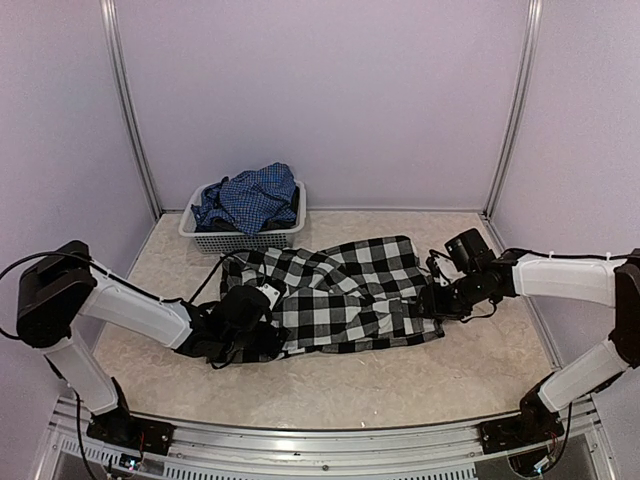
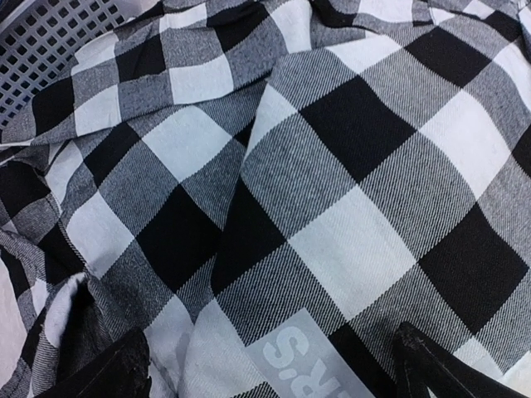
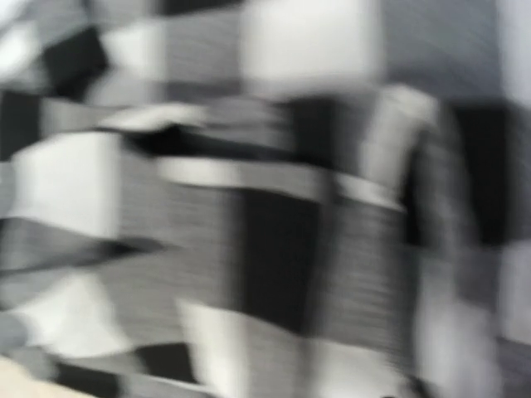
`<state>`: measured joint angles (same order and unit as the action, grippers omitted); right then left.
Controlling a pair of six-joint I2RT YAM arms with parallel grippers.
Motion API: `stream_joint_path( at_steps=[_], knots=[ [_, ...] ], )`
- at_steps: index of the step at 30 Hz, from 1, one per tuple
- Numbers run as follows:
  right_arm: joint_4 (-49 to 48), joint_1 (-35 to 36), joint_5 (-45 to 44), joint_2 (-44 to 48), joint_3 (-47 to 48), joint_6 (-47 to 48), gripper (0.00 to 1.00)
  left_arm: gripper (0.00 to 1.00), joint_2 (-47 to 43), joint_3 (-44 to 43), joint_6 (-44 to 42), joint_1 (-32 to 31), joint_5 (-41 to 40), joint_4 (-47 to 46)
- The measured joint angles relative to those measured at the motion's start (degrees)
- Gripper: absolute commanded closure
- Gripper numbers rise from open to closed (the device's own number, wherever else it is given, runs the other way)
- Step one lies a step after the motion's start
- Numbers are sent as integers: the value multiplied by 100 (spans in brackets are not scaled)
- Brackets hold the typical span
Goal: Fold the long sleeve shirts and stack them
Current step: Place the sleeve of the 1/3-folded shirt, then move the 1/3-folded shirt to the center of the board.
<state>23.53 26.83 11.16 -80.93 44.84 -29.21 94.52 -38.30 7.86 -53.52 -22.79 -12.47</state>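
**On the counter, one checked shirt lies between my two end effectors**

At my left wrist, my left end effector (image 2: 274, 373) stands wide. Its dark fingertips (image 2: 116, 373) sit low and well apart, holding nothing. Under them lies the large black-and-white checked cloth shirt (image 1: 350, 290), rumpled into soft ridges. A strip of white block letters (image 2: 300, 362) shows just ahead of my fingers.

My right end effector (image 1: 440, 298) is at the shirt's right edge. That wrist view is a blur of checks, so I cannot tell whether it is open or pinching cloth.

The shirt is spread across the middle of the pale counter (image 1: 400, 385), with its far left corner close to the white mesh plastic basket (image 1: 240, 242). The blue fine-checked shirt (image 1: 250, 195) is heaped inside that basket, not yet folded.

I judge this cloth light, limp and fairly grippy. It should sag from any single hold and drag across the surface rather than slide cleanly. A grip in the middle would only bunch it. I would take it at a hem corner or shoulder seam, one on each side, pinching low so that both layers come up together.
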Motion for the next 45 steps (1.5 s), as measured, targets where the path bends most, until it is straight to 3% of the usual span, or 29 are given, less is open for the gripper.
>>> stream_joint_path(
  at_steps=[8,16,28,35,40,45],
  knots=[
    [-601,442,24,-444,337,409,60,2,461,-7,107,-365,-872,-168],
    [-881,461,-153,-1224,186,350,62,2,636,-247,656,-527,-999,81],
    [-1174,979,-501,46,-1163,-1008,56,1,162,-103,2302,-1213,-282,1106],
    [321,1956,-973,1034,-1270,-1921,43,1,-262,-101,2774,-1814,-264,2114],
    [1099,2033,-1757,1250,-555,-1956,37,1,-804,-155,2398,-1272,-225,2465],
    [962,1814,-2194,885,175,-1340,38,3,-1504,-175,1843,-302,470,1906]
  ],
)
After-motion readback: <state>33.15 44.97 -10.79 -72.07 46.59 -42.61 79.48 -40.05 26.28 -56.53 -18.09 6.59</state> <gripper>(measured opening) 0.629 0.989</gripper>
